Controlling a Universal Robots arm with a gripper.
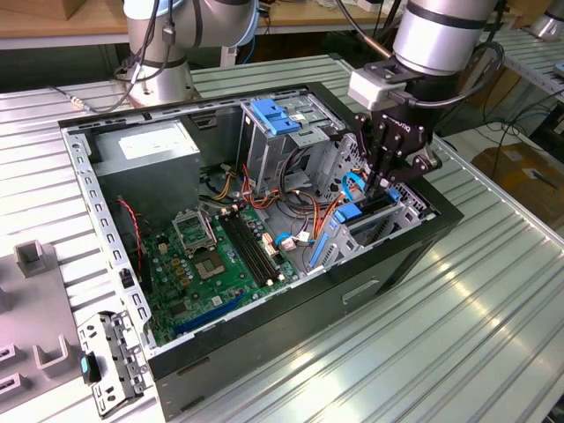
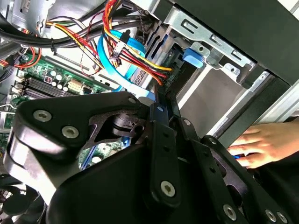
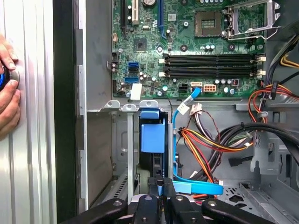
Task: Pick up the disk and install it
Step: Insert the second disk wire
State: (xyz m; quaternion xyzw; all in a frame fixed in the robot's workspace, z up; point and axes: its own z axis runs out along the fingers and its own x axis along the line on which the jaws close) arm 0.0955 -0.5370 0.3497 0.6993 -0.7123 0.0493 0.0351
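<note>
Our shut fingers (image 1: 381,181) rest on top of the disk (image 3: 153,137), which sits in its bay just below them, and we judge a tilt could jam its rails or snag the orange and blue cables (image 3: 201,149) beside, ahead of the motherboard (image 3: 187,46).

— What colours does the open computer case (image 1: 401,256) have?
— It is black outside and grey metal inside. The motherboard (image 1: 207,256) is green, with black memory slots (image 3: 210,65).
— And the cables?
— One bundle of wires (image 3: 205,144) is red, orange, yellow and black. A flat cable (image 3: 196,187) is light blue.
— The tool (image 1: 381,176)?
— Black, on a silver arm. The disk (image 3: 153,135) below it shows blue plastic. The table (image 1: 493,300) is pale grey with ridged stripes.
</note>
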